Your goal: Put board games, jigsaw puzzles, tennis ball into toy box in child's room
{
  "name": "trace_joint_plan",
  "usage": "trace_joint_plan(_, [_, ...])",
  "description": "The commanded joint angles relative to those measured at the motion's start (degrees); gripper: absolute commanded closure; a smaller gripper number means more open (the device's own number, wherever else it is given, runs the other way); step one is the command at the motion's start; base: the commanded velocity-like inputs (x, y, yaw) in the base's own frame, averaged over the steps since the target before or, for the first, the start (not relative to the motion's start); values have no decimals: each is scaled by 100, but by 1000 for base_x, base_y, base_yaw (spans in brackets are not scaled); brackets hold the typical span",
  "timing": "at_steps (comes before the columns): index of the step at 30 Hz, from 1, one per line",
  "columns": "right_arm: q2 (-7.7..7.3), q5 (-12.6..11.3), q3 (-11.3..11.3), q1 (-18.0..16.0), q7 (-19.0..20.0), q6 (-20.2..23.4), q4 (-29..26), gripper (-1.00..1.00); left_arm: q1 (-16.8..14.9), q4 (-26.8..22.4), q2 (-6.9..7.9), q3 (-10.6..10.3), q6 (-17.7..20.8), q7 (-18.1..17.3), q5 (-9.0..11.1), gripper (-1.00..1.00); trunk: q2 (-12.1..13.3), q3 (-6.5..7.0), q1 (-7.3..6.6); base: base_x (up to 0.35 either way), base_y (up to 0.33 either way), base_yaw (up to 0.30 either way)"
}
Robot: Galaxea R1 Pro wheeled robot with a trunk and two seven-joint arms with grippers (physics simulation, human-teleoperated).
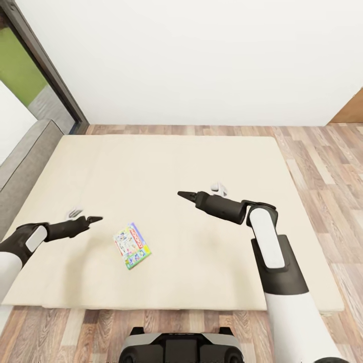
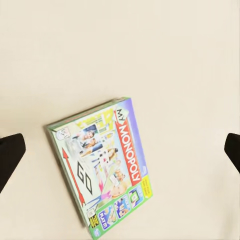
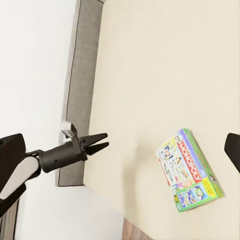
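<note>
One board game, a flat colourful Monopoly box with green edges, lies on the bed's cream cover near the front edge. In the left wrist view the same box lies flat, straight below and between the wide-apart dark fingertips. My left gripper hovers open just left of the box, above the cover. My right gripper hangs open further right and behind the box, with nothing in it. The right wrist view shows the box and the left gripper. The table, toy box, jigsaw puzzles and tennis ball are out of view.
The grey padded headboard runs along the bed's left side. A dark window frame stands at the back left against the white wall. Wood-plank floor lies right of the bed. My base stands at the bed's front edge.
</note>
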Motion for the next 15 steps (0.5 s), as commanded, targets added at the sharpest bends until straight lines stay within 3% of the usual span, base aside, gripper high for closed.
trace_joint_plan(1, [2, -15, -5, -31, -19, 22, -2, -100, -8, -17, 1, -8, 39, 46, 37, -100, -10, -17, 3, 0, 0, 109])
trace_joint_plan(6, [2, -19, 0, -324, -23, 22, 55, -100, -27, -122, -54, 22, 83, 454, 52, -100, -10, -62, 3, 0, 0, 109])
trace_joint_plan(15, [-20, -28, -47, -481, -33, 22, 87, -100, -31, -425, -346, 25, 207, 605, 40, -100, -10, -144, 3, 0, 0, 110])
